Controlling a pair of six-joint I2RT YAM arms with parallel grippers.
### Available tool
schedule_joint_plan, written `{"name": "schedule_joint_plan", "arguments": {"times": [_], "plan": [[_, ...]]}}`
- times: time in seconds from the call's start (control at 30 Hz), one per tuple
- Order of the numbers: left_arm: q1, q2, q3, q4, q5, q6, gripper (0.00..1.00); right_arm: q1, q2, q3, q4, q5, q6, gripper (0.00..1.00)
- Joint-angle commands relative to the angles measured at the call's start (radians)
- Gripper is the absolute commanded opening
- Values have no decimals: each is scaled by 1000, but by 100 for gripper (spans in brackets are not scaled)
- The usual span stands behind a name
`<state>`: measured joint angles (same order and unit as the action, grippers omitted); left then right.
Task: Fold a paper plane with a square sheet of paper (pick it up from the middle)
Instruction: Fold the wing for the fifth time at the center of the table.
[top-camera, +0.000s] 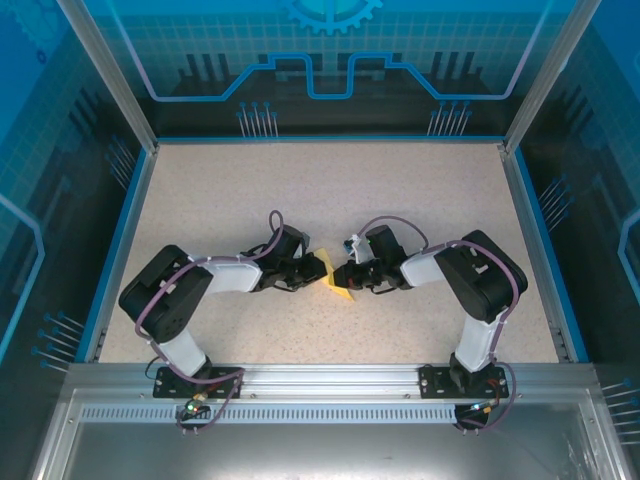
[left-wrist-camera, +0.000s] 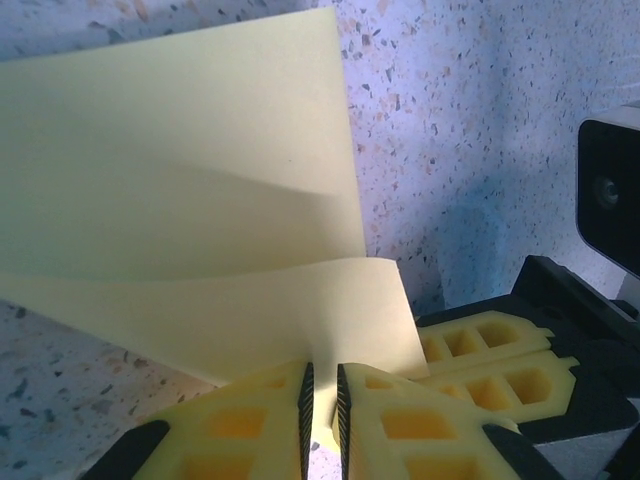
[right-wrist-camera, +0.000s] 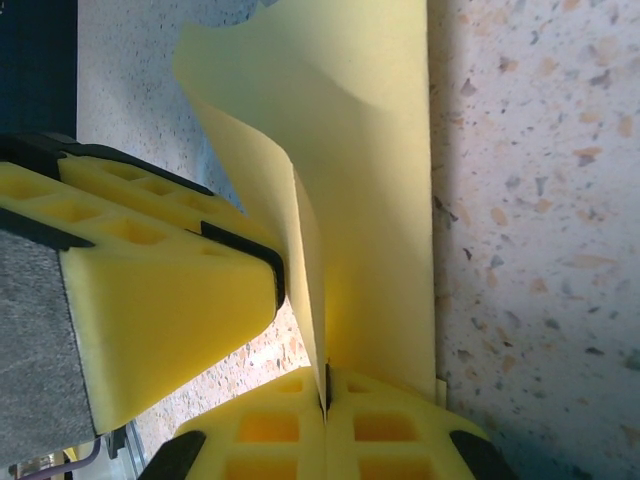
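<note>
Table (top-camera: 300, 190), middle, slightly toward the arms: one sheet of paper (top-camera: 335, 278), yellow, partly folded. It lies between the two grippers, which meet nose to nose over it.

Left gripper (top-camera: 303, 272): comes in from the left side of the sheet. In its wrist view the jaws stand nearly together, with a thin slit between the fingers (left-wrist-camera: 240, 430). A curled flap of the paper runs down into that slit, so I judge it closing on the flap's edge.

Right gripper (top-camera: 355, 275): comes in from the right. In its wrist view the fingers (right-wrist-camera: 400, 430) are pressed flat together, with an upright fold of the paper running into the seam. It is clamped on the sheet.

Key relation: the right tool grips and the left is closing on the same raised part of the paper, close beside each other, the fingers of one visible in the other's wrist view. Neither arm is nearer; both touch it. The rest of the sheet lies flat on the table, spreading away from the left gripper. From above, the sheet's long axis runs slantwise from far-left to near-right, across the line joining the grippers.

Judgement: a crease is being set or a flap turned over, and the next move depends on both tools holding the raised part. Uneven pulling could tear or skew it.

Count: sheets, one. Arms, two. Grippers, two, each with two fingers.
</note>
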<state>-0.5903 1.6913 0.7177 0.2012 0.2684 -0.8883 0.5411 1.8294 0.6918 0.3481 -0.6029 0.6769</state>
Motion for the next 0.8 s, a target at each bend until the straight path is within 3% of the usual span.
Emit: {"name": "schedule_joint_plan", "arguments": {"times": [0.0,0.77], "plan": [[-5,31,17,-2,-15,20,16,-11,48,-19,-143,92,-14,6],[-6,63,10,-45,-48,11,15,-11,-109,38,-308,47,-60,22]]}}
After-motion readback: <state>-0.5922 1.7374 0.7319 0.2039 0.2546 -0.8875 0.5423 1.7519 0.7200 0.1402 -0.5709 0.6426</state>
